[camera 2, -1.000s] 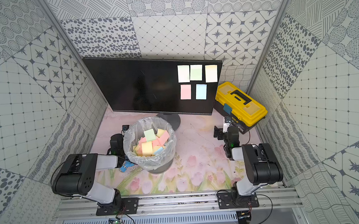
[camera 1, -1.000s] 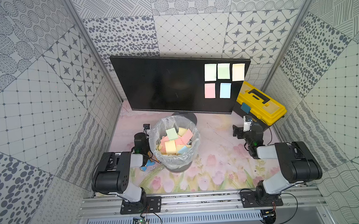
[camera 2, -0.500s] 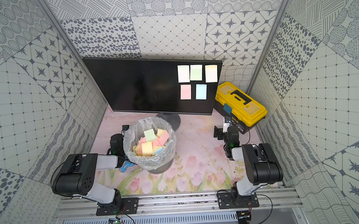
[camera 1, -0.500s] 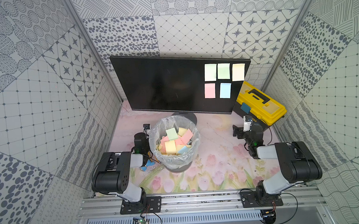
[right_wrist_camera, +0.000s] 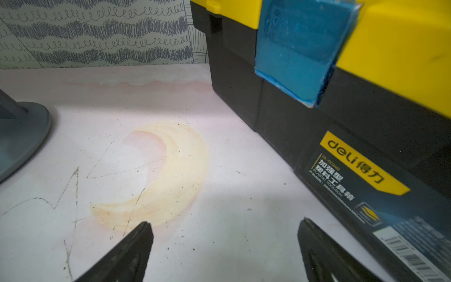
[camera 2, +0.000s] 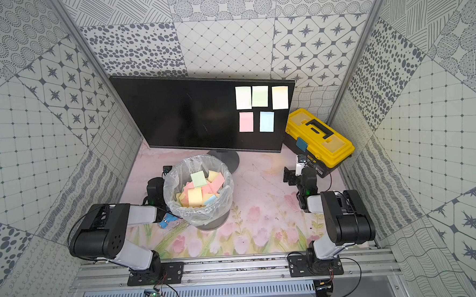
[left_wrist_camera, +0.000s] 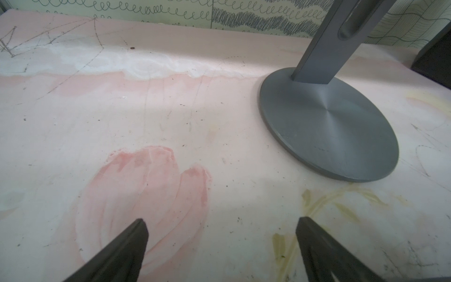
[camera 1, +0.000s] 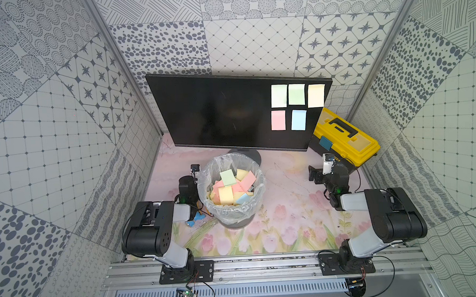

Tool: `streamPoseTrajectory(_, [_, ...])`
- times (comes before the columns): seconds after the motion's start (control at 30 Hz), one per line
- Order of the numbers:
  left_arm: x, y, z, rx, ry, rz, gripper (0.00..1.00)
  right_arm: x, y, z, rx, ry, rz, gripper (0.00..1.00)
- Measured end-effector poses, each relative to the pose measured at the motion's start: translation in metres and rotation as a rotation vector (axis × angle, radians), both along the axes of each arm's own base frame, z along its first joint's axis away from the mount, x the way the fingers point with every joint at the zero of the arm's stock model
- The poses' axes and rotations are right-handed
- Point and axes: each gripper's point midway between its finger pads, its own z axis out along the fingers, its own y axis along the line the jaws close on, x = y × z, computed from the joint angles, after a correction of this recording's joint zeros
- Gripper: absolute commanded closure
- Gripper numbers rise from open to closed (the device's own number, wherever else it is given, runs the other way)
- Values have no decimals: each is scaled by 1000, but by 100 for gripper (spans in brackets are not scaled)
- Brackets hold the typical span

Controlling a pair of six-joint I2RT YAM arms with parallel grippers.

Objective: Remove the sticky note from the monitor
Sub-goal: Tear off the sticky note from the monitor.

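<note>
Both top views are showing the left arm (camera 1: 151,229) sitting beside the bin (camera 1: 234,216), left jaws standing apart over the surface (camera 1: 286,185); the monitor (camera 1: 218,114) is standing behind, wearing five sticky notes (camera 1: 297,94) near the toolbox (camera 1: 345,140), where right jaws are gaping.

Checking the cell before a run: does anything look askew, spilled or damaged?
Nothing is spilled. The yellow toolbox sits at an angle to the monitor, and the flowered mat carries dark scratch lines and specks. The five sticky notes hang slightly unevenly.
</note>
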Motion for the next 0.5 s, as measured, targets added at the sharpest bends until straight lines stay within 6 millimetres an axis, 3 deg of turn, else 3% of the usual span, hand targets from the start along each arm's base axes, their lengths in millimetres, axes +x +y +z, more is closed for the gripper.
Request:
streamPoseTrajectory(0.1, [3,0,6,3,-1,3,0,9,-4,8,-31,64,-47,3])
streamPoseTrajectory(0.2, [11,0,27,4,-28,6,0,25,-9,56,-51,3,-104,3])
streamPoseTrajectory(0.27, [17,2,48,6,-51,5,0,19,-14,90,-43,-71,-145,3])
streamPoseTrajectory(0.37, [22,9,77,12,-69,11,1,5,-22,122,-27,-137,-199,3])
streamPoseTrajectory(0.5, [17,37,108,6,-66,68,1,-14,-31,129,-1,-113,-252,3])
